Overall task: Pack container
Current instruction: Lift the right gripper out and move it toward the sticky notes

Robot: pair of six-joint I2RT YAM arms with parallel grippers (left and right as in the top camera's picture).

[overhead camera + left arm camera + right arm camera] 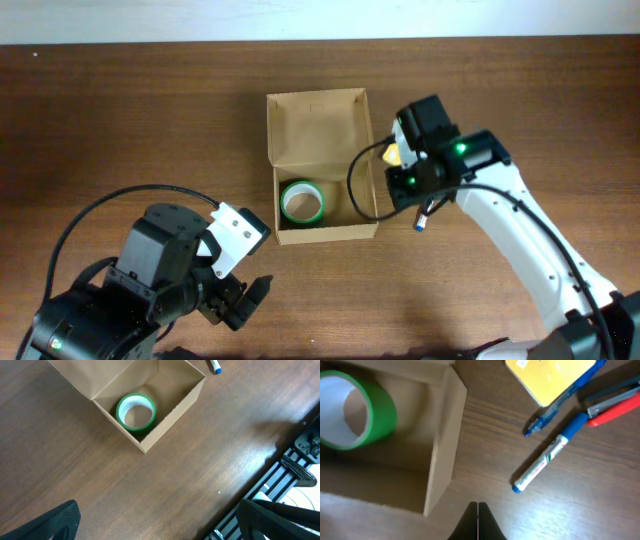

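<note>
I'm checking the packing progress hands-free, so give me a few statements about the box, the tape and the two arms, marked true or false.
1. The green tape roll lies inside the container. True.
2. The container's flap lid is closed. False: it is folded back, open.
3. The right gripper holds the marker. False: its jaws are shut on nothing; the marker lies on the table beside the container.
4. The left gripper has its jaws open and holds nothing. True.
</note>
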